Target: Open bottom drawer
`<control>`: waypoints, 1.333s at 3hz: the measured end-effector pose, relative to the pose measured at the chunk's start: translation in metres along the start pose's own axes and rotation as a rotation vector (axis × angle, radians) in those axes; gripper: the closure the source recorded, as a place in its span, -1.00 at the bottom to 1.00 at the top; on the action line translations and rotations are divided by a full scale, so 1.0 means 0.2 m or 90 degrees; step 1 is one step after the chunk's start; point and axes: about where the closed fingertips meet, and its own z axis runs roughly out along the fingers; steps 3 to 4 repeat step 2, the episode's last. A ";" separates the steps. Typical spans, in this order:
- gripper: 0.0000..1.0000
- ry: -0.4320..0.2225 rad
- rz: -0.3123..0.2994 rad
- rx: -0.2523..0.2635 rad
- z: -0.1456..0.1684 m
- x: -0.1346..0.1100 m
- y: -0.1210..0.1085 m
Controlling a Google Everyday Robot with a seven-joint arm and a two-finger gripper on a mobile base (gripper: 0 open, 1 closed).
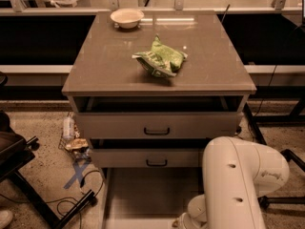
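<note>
- Cabinet: a grey-beige unit with a smooth, glossy top [109, 66] stands on a speckled floor [43, 142].
- On the top: a pale bowl [127, 18] near the rear edge and a crumpled green bag [159, 61] near the middle, well apart.
- Top drawer [119, 125] and middle drawer [124, 159]: black bar handles, with a dark gap above each front.
- The bottom drawer [143, 194] is drawn far out towards the camera, its plain grey inside exposed. Its front lies at the frame's lower edge.
- White arm [238, 180]: lower right, beside the open drawer.
- The gripper lies below the frame edge, so I cannot tell its state.
- Floor, left: a bottle [69, 128], a blue tape cross [76, 173] and a black cable [71, 204].
</note>
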 end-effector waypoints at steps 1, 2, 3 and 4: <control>-1.00 0.000 0.000 -0.001 0.00 0.00 -0.02; -1.00 0.000 0.000 -0.001 0.00 0.00 -0.04; -1.00 0.000 0.000 -0.001 0.00 0.00 -0.04; -1.00 0.000 0.000 -0.001 0.00 0.00 -0.04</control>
